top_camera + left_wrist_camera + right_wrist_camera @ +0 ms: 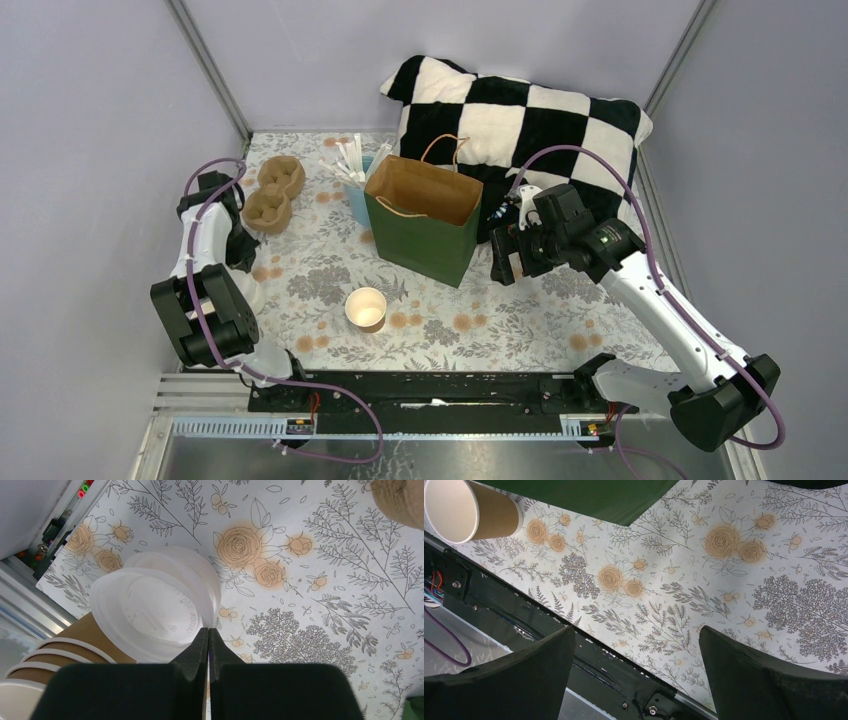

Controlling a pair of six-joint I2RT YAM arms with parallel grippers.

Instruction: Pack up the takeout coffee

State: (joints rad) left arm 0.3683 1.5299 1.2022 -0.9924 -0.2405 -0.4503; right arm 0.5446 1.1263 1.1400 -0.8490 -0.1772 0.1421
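No capped cup is in view. A lidless brown paper cup stands upright in front of the green paper bag; it also shows in the right wrist view. My left gripper is shut, with the rim of a translucent white lid running in between its tips. A second lid lies just behind it. A stack of lidless brown cups lies under the lids. In the top view my left gripper is mostly hidden by the arm. My right gripper is open and empty, just right of the bag.
A brown pulp two-hole carrier sits at the back left. A blue cup of white sticks stands just left of the bag. A checkered pillow fills the back right. The black rail marks the table's near edge.
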